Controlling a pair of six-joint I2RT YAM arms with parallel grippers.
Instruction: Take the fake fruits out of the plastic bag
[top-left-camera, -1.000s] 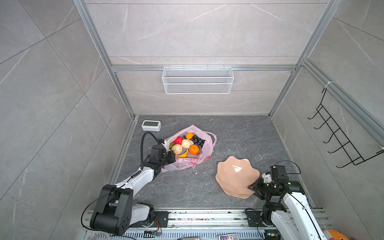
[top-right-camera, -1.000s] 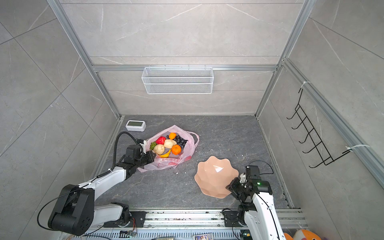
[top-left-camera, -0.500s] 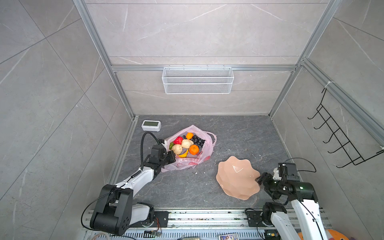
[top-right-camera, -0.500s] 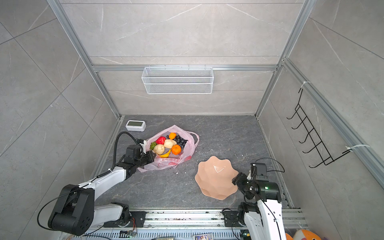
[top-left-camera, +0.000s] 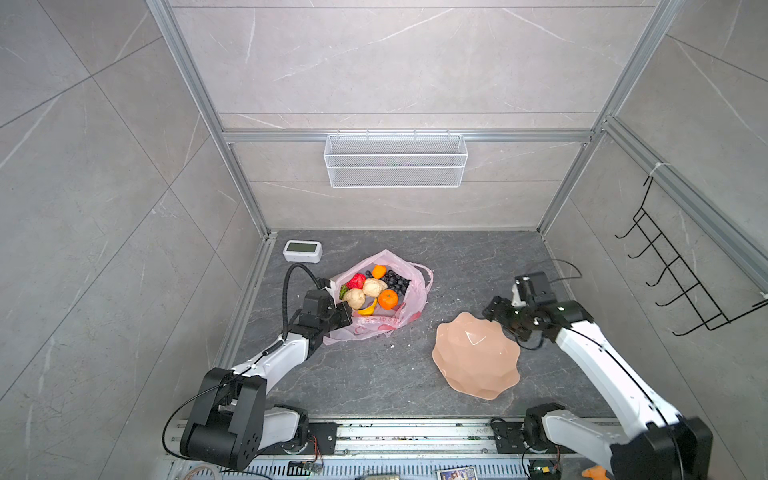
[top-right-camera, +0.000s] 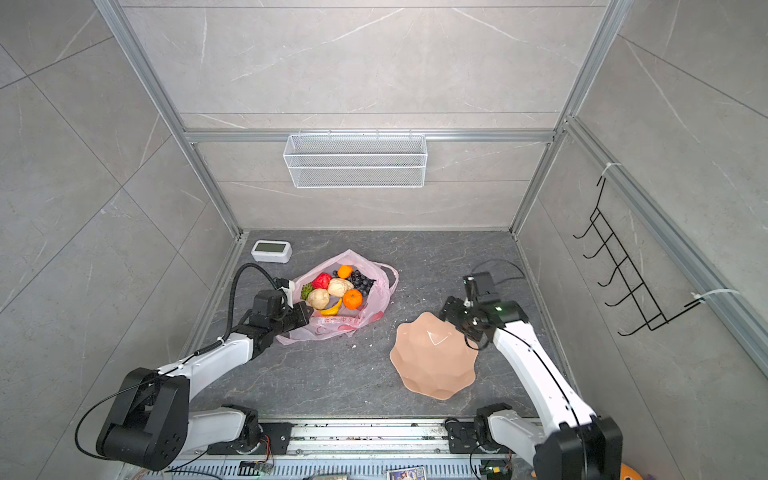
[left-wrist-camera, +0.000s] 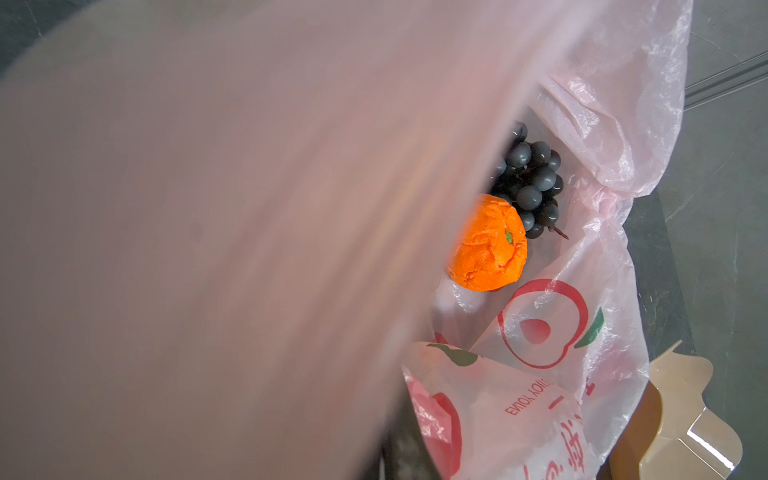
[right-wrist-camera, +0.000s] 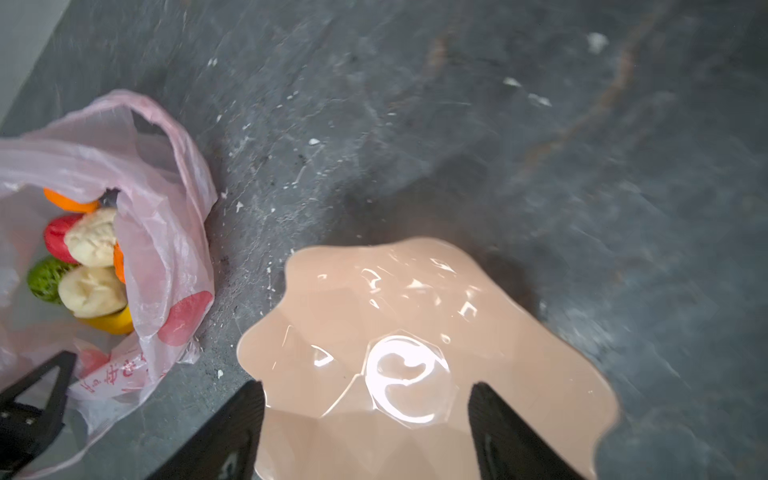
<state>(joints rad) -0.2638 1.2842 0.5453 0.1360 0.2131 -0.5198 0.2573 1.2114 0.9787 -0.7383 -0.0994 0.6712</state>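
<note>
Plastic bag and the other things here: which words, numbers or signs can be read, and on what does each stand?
"ENJOY YOUR": red capitals on the plastic bag, not upright in the left wrist view.
Red characters beside it on the bag: partly cut off, unreadable.
Display of the white device: too small to read.
Printed card at the bottom edge in a top view: too small to read.

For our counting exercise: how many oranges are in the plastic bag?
2: big orange beside the banana, small orange behind, beside the grapes; more may hide beneath.
</note>
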